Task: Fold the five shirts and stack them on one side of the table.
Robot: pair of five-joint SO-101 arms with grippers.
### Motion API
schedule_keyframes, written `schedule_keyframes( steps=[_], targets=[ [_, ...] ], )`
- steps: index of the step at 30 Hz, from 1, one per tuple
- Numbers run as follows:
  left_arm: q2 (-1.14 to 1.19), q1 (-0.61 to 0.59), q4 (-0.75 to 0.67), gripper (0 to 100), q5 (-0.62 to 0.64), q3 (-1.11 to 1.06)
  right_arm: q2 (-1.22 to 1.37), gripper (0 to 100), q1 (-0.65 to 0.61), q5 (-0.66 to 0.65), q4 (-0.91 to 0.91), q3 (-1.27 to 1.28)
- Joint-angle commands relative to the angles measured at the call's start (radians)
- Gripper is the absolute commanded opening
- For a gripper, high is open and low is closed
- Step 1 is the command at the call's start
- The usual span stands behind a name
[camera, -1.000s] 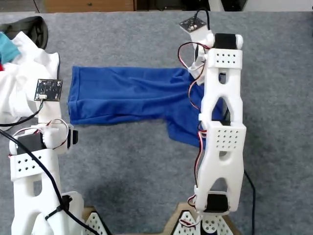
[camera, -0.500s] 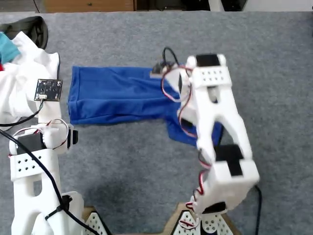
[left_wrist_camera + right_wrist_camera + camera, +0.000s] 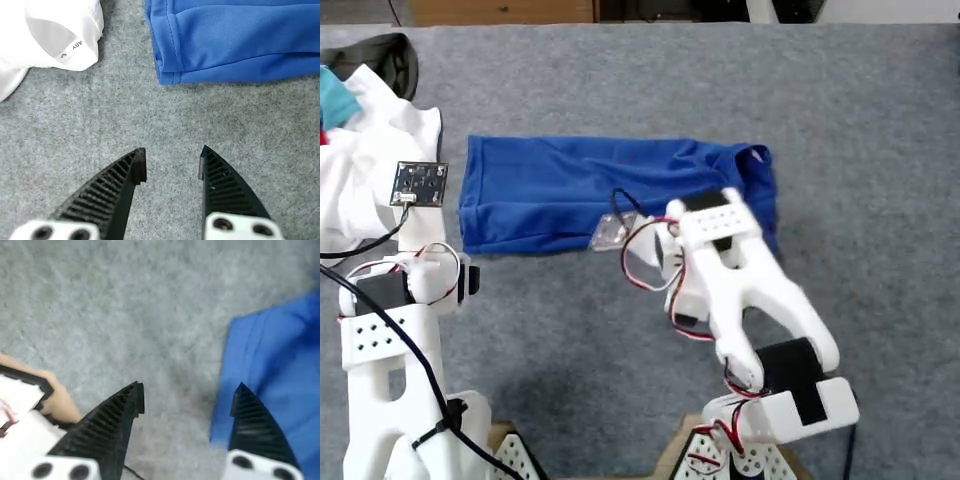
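Observation:
A blue shirt (image 3: 560, 195) lies folded into a long band across the middle of the grey table. My right arm (image 3: 720, 250) is drawn back over the shirt's near edge at its right end. In the right wrist view my right gripper (image 3: 190, 392) is open over bare carpet, with the blue shirt's (image 3: 280, 375) edge beside one finger. My left gripper (image 3: 171, 162) is open too, above the carpet a little short of the blue shirt's (image 3: 235, 40) left corner. A white shirt (image 3: 45, 30) lies just beside that corner.
A pile of white shirts (image 3: 360, 150) with a teal (image 3: 335, 95) and a dark garment (image 3: 390, 55) sits at the far left corner. The arms' bases (image 3: 720, 455) stand at the near edge. Bare carpet stretches to the right of the blue shirt.
My right arm has swung back from the far right end of the blue shirt toward its base, uncovering that end. The left arm has stayed still.

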State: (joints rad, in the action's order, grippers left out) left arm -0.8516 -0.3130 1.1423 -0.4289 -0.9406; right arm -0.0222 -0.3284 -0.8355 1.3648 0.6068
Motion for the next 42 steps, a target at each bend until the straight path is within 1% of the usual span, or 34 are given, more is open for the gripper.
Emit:
schedule_keyframes(
  steps=[1, 6, 11, 13, 16, 20, 23, 26, 31, 36, 39, 42],
  targets=[
    [-0.016, 0.000, -0.017, 19, -0.008, 0.003, 0.028, 28.4, -0.021, -0.005, -0.083, 0.018],
    [-0.016, 0.000, -0.017, 19, -0.008, 0.003, 0.064, 27.0, 0.018, -0.006, -0.132, 0.016],
    [-0.016, 0.000, -0.017, 19, -0.009, 0.003, 0.068, 25.2, 0.070, -0.009, -0.126, -0.048],
    [-0.016, 0.000, -0.017, 19, -0.031, 0.003, 0.070, 25.2, 0.088, -0.009, -0.124, -0.082],
    [-0.016, 0.000, -0.017, 19, -0.040, -0.008, 0.068, 25.2, 0.094, -0.009, -0.120, -0.111],
    [-0.016, 0.000, -0.017, 19, -0.040, -0.011, 0.062, 25.2, 0.105, -0.006, -0.052, -0.170],
    [-0.016, 0.000, -0.017, 19, -0.040, -0.011, 0.062, 25.2, 0.105, -0.003, 0.018, -0.275],
    [-0.016, 0.000, -0.017, 19, -0.040, -0.011, 0.070, 25.2, 0.128, -0.003, 0.021, -0.366],
    [-0.016, 0.000, -0.017, 19, -0.041, -0.011, 0.131, 24.8, 0.179, -0.008, 0.006, -0.437],
    [-0.018, 0.000, -0.017, 19, -0.041, -0.011, 0.275, 19.7, 0.251, -0.003, 0.000, -0.538],
    [-0.018, 0.000, -0.017, 19, -0.041, -0.011, 0.343, 15.0, 0.255, -0.002, 0.000, -0.584],
    [-0.018, 0.000, -0.017, 19, -0.041, -0.011, 0.367, 10.5, 0.249, 0.031, 0.000, -0.613]
  ],
)
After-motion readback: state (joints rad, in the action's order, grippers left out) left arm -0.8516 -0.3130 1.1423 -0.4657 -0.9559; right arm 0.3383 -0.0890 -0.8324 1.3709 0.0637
